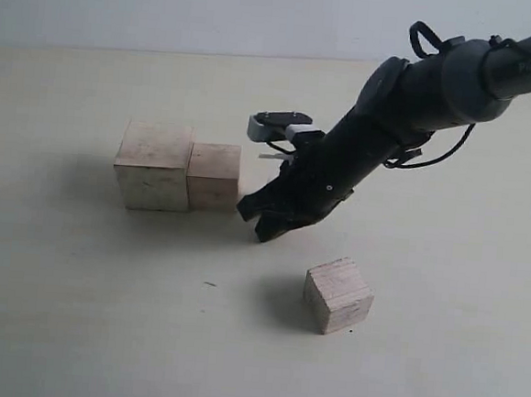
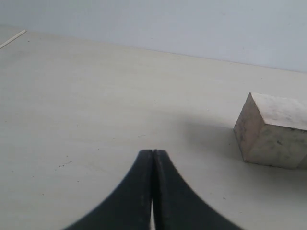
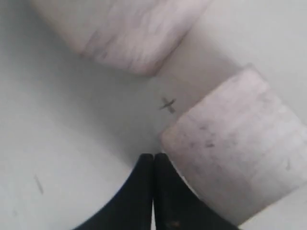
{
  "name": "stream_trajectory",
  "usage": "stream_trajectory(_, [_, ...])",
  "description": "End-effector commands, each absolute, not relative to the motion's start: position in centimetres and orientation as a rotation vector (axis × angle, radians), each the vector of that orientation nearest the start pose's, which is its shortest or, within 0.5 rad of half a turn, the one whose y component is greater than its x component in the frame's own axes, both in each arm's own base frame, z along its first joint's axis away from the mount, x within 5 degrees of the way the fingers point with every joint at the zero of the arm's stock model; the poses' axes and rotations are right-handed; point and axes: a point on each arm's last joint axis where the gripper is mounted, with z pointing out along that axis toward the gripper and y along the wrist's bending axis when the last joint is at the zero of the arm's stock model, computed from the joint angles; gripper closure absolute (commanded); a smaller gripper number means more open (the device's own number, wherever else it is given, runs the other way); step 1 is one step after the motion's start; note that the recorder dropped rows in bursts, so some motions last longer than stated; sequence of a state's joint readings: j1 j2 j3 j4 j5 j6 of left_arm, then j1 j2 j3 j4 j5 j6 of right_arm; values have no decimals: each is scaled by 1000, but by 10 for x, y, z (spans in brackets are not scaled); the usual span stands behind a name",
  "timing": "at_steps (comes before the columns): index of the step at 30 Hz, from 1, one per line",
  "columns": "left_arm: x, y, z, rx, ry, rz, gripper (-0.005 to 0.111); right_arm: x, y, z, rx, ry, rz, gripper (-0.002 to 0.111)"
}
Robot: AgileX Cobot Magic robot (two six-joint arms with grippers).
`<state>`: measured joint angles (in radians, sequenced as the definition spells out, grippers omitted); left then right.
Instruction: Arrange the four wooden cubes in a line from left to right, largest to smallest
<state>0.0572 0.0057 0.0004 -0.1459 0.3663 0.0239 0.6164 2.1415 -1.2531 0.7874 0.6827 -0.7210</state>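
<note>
Largest cube (image 1: 153, 165) and second cube (image 1: 214, 174) touch in line; right gripper (image 1: 258, 224), closed on nothing, sits just beside them, so next is probably: open, grab loose cube (image 1: 338, 294) toward near edge of the table (image 1: 71, 330).

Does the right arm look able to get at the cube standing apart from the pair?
Probably yes: the right gripper hangs shut near the lone cube, only bare table between; jaws must open first.

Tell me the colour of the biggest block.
The biggest block is pale brown wood, best in exterior view.
</note>
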Motion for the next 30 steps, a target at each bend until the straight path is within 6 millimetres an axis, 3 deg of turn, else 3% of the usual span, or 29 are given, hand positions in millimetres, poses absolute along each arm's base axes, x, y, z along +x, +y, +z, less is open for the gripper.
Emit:
stream_trajectory(1, [53,-1,181,-117,1836,-77,107,315,261,101,-870,2680,644,108])
stream_trajectory(7, [53,-1,181,-117,1836,-77,107,336,246,111,-708,2593,399,108])
stream_trajectory(14, [53,-1,181,-119,1836,-78,107,371,200,142,-416,2506,304,108])
stream_trajectory(18, [53,-1,181,-119,1836,-78,107,366,191,168,-512,2496,274,108])
stream_trajectory(20, [53,-1,181,-119,1836,-78,107,361,193,178,-519,2494,316,108])
stream_trajectory(22, [53,-1,181,-119,1836,-78,107,351,207,180,-671,2475,384,108])
stream_trajectory(26, [53,-1,181,-119,1836,-78,107,334,238,174,-844,2424,554,108])
stream_trajectory(30, [53,-1,181,-119,1836,-78,107,324,258,161,-1002,2357,580,108])
